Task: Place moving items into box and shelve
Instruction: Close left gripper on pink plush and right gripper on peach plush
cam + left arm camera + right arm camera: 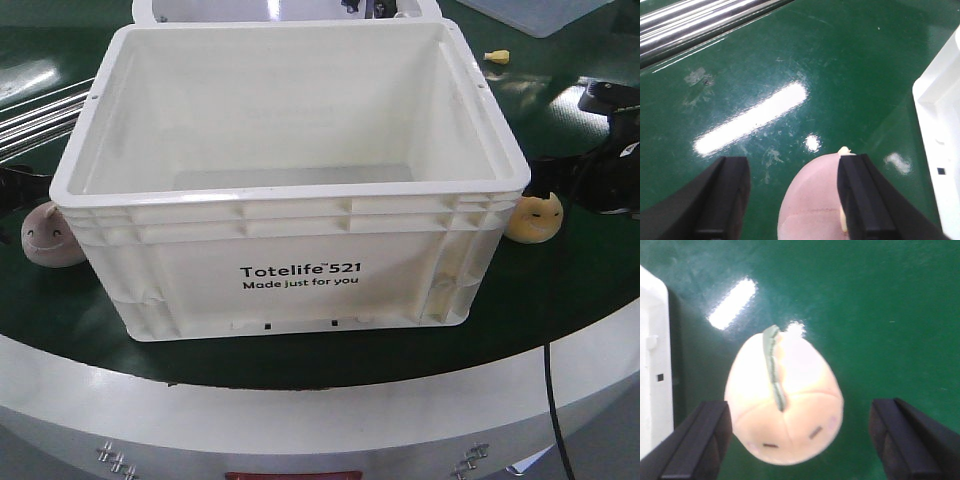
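Right of spread left pincer (793, 172): box (290, 250) | left of spread right pincer (802, 412)

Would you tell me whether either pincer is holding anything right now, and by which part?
Nothing is held. The left pincer stands open above the pink plush toy and the right pincer open above the peach plush toy.
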You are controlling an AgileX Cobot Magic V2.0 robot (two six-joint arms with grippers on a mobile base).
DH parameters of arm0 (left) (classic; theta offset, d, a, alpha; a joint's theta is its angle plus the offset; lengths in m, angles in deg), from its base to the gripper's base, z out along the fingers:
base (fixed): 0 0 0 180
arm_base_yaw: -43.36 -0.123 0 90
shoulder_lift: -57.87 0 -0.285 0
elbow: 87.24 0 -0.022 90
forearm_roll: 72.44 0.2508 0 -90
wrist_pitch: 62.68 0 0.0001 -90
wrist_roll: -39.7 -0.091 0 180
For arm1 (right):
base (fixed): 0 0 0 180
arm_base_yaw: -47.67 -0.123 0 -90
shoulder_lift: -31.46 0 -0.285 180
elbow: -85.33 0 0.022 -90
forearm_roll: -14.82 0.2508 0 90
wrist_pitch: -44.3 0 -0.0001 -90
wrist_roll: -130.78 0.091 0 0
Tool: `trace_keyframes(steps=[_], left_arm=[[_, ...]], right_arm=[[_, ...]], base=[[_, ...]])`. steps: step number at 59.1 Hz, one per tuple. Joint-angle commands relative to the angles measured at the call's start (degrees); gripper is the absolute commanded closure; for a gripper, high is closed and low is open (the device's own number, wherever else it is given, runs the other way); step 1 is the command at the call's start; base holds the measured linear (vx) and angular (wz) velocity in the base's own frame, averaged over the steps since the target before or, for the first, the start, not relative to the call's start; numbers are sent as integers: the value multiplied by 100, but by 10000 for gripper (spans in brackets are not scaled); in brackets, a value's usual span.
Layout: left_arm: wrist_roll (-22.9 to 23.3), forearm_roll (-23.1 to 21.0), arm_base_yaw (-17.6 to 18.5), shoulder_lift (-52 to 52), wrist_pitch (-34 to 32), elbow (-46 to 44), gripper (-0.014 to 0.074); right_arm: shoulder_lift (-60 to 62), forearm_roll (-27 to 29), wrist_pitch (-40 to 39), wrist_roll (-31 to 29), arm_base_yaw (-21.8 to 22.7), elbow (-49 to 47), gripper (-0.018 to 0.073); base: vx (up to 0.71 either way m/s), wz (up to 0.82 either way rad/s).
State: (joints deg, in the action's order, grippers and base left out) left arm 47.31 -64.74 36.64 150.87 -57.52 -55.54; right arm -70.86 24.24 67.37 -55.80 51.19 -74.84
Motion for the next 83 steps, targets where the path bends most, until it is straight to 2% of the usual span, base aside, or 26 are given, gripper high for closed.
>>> trace_keyframes(steps=[1, 14, 22, 25, 30, 35, 38, 69, 83], left_arm=[[47, 5, 11, -152, -460, -193, 90], [47, 5, 11, -156, -486, -193, 90], [47, 5, 11, -156, -486, -193, 90], [47, 5, 11, -156, -479, -193, 90], [47, 5, 11, -156, -463, -193, 90], [47, 5, 11, -156, -441, -193, 90], [47, 5, 11, -156, -441, -193, 90], [59, -11, 11, -73, -390, -193, 90], [63, -66, 17, 65, -74, -193, 90]], right_arm=[[67, 314, -370, -392, 28, -186, -35], [-247, 457, -465, -570, 28, -186, -32], [-377, 457, -465, -559, 28, -186, 34], [-406, 507, -476, -559, 28, -186, 100], [-440, 596, -489, -559, 28, -192, 268], [-457, 596, -527, -639, 28, -192, 485], [-457, 596, -532, -710, 28, -192, 580], [-457, 613, -494, -716, 28, -192, 575], [-457, 629, -493, -716, 28, -192, 575]], base=[[0, 0], [0, 0], [0, 0], [0, 0], [0, 0], [0, 0], [0, 0], [0, 0], [0, 0]])
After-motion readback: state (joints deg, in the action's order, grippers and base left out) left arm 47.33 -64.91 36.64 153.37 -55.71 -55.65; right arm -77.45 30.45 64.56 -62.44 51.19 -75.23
